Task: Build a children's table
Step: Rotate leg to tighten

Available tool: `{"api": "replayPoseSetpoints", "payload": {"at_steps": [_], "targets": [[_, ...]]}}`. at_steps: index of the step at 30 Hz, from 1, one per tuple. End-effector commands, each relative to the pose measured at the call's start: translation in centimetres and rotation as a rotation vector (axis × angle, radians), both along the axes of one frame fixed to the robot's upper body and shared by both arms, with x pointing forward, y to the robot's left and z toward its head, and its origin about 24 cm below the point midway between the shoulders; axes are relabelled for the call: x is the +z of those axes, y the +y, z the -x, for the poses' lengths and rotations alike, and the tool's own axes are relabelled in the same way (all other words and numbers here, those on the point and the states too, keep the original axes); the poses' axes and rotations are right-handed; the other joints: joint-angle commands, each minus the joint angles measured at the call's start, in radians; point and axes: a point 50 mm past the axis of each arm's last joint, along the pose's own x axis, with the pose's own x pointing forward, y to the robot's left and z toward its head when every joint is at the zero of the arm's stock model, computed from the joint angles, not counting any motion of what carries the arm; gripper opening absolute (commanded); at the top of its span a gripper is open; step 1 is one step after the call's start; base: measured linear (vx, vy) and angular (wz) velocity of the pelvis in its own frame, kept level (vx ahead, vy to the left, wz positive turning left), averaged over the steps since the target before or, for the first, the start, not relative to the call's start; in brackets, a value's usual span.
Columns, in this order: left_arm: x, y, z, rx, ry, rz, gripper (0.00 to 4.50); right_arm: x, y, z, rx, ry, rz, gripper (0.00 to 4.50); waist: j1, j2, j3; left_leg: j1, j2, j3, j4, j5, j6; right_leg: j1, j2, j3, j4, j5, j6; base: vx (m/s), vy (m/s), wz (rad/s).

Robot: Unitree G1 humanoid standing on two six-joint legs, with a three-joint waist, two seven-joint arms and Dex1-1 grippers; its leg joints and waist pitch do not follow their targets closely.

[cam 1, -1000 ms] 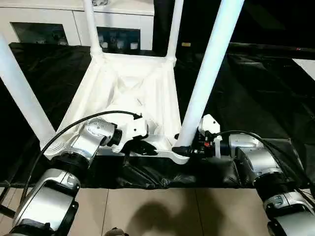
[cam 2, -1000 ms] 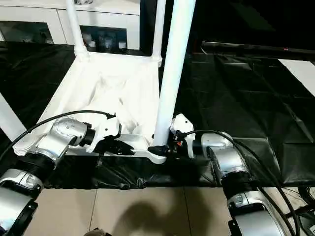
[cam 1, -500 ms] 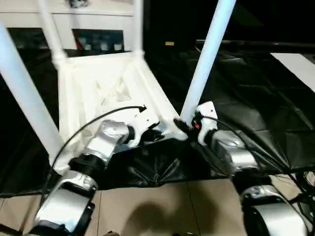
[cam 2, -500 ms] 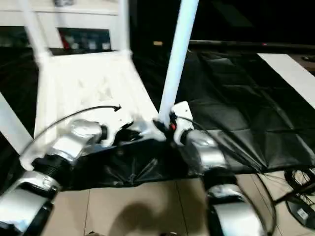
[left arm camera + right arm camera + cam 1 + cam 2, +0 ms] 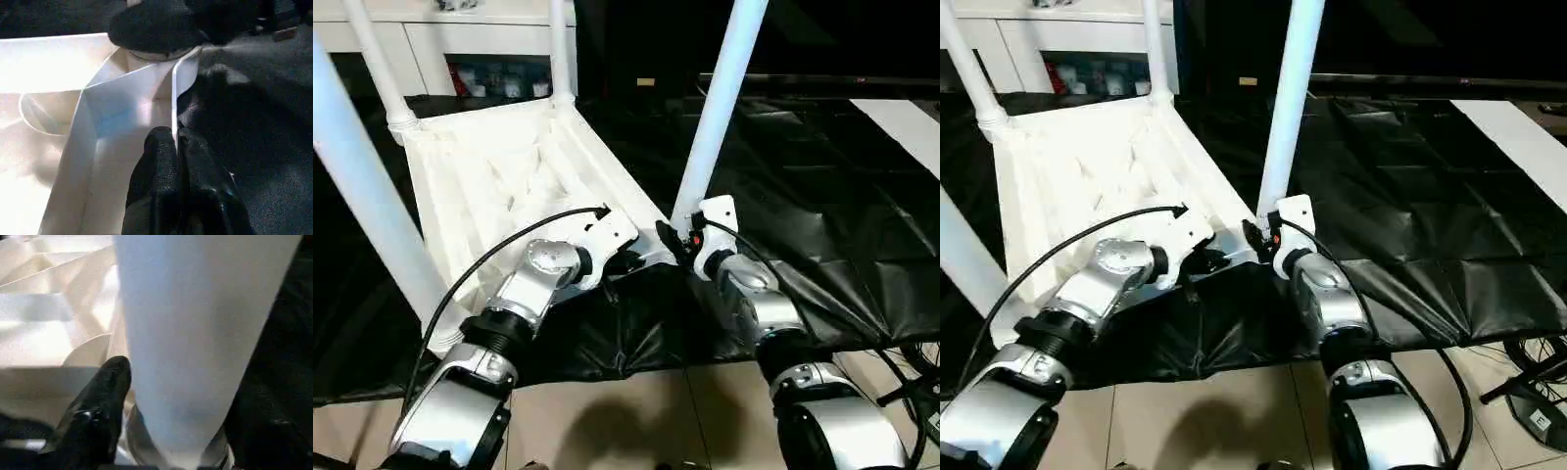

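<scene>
no legible text but an "E" on a small white tag, no brands, no numbers — nothing else readable on any surface

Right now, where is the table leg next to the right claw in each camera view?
Left eye view: leg rises from centre to top edge.
Right eye view: leg, just left of centre.
Right wrist view: leg close up, centre to right.
Left wrist view: its corner socket, beyond the rim pinched by the left claw.
Shared landmark: that corner socket.

Lab: black-draped bench (image 5: 822, 196), tiled floor (image 5: 636, 411)
</scene>
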Motion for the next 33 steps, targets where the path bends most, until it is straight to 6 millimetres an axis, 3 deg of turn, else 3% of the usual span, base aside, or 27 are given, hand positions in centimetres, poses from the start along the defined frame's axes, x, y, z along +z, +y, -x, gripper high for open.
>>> {"api": "replayPoseSetpoints", "payload": {"at_steps": [1, 7, 10, 11, 13, 15, 22, 30, 33], "targets": [[1.5, -2.1, 0.6, -0.176, -0.057, 0.079, 0.0, -1.1, 1.9, 1.6, 0.272, 0.05, 0.037, 3.07, 0.007, 0.005, -0.069, 0.005, 0.036, -0.017, -0.063, -0.236, 0.049, 0.053, -0.062, 0.053, -0.058, -0.239, -0.217, 0.0, 0.0, 0.0], [1.6, -1.1, 1.0, -0.278, -0.03, 0.052, 0.0, -0.8, 0.5, 2.6, 0.478, 0.061, 0.052, 3.07, 0.019, 0.007, -0.067, 0.007, 0.04, -0.015, -0.063, -0.234, 0.059, 0.052, -0.065, 0.055, -0.057, -0.238, -0.23, 0.0, 0.0, 0.0], [1.5, -0.4, 1.0, -0.303, -0.015, 0.022, 0.0, -0.6, 0.0, 3.2, 0.591, 0.078, 0.041, 2.92, 0.039, 0.011, -0.066, 0.018, 0.047, -0.008, -0.062, -0.245, 0.055, 0.046, -0.062, 0.056, -0.056, -0.23, -0.237, 0.0, 0.0, 0.0], [1.5, 0.0, 0.9, -0.316, -0.005, 0.009, 0.0, -0.5, -0.2, 3.6, 0.651, 0.093, 0.029, 2.92, 0.039, 0.009, -0.066, 0.016, 0.047, -0.009, -0.063, -0.241, 0.053, 0.047, -0.062, 0.056, -0.054, -0.225, -0.239, 0.0, 0.0, 0.0], [1.4, 0.3, 0.8, -0.327, -0.001, -0.004, 0.0, -0.4, -0.3, 4.0, 0.708, 0.109, 0.019, 2.74, 0.051, 0.008, -0.067, 0.012, 0.047, -0.01, -0.064, -0.232, 0.048, 0.051, -0.062, 0.054, -0.052, -0.228, -0.231, 0.0, 0.0, 0.0], [1.5, 0.5, 0.8, -0.332, 0.002, -0.01, 0.0, -0.3, -0.3, 4.2, 0.739, 0.118, 0.015, 2.59, 0.056, 0.009, -0.066, 0.016, 0.047, -0.009, -0.064, -0.244, 0.039, 0.047, -0.064, 0.055, -0.055, -0.248, -0.227, 0.0, 0.0, 0.0], [1.5, 1.2, 0.6, -0.358, 0.025, -0.038, 0.0, -0.6, -0.3, 5.4, 0.861, 0.182, 0.01, 2.13, 0.069, 0.006, -0.066, 0.013, 0.046, -0.012, -0.065, -0.241, 0.024, 0.049, -0.069, 0.055, -0.059, -0.296, -0.199, 0.0, 0.0, 0.0], [1.7, 0.6, 0.0, -0.274, -0.008, -0.002, 0.0, -0.9, 0.2, 5.0, 0.738, 0.16, -0.016, 2.02, 0.07, 0.006, -0.066, 0.013, 0.044, -0.012, -0.066, -0.243, 0.019, 0.048, -0.068, 0.054, -0.06, -0.304, -0.195, 0.0, 0.0, 0.0], [1.9, -0.3, -0.6, -0.184, -0.039, 0.02, 0.0, -1.6, 0.5, 4.0, 0.523, 0.147, 0.0, 2.0, 0.062, 0.004, -0.062, 0.019, 0.043, -0.019, -0.069, -0.291, -0.009, 0.041, -0.076, 0.054, -0.073, -0.417, -0.163, 0.0, 0.0, 0.0]]}}
